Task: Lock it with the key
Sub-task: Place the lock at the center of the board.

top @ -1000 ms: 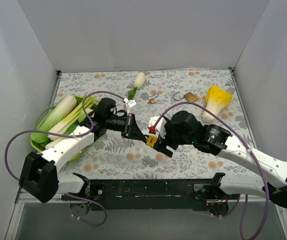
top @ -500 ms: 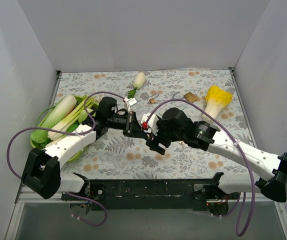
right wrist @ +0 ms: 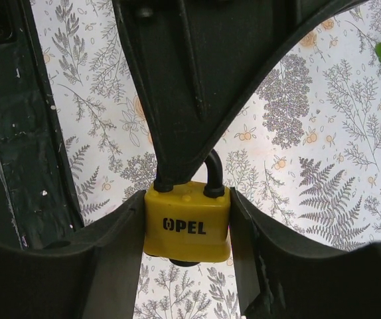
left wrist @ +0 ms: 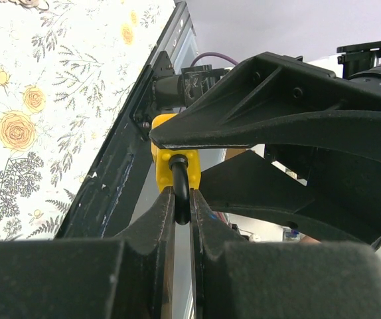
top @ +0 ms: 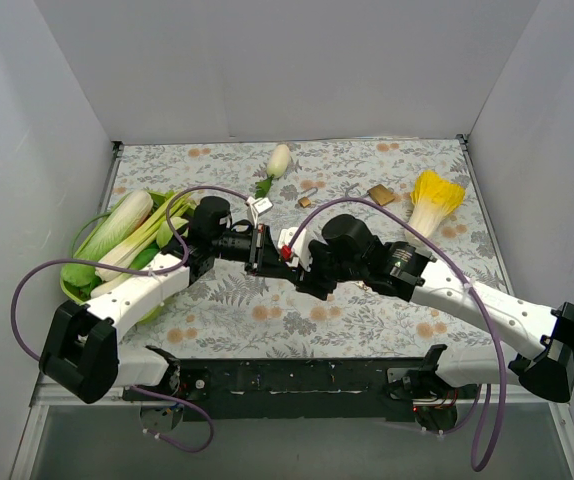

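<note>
Padlock (right wrist: 187, 222) hangs above the bench (right wrist: 323, 166), between your two arms. Your right fingers (right wrist: 114, 242), wide a second ago, have moved in and now press its yellow body. Your left fingers (left wrist: 154, 229) stay clenched on the shackle (left wrist: 180, 193). Both arms now hold it as the left hands it to the right.

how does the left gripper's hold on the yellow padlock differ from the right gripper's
The left gripper pinches the thin black shackle; the right gripper clamps the yellow padlock by its wide body. The left gripper's jaws are almost together; the right gripper's stand well apart. Seen from above, the left gripper reaches in from the left and the right gripper from the right. Both hold the same lock.
</note>
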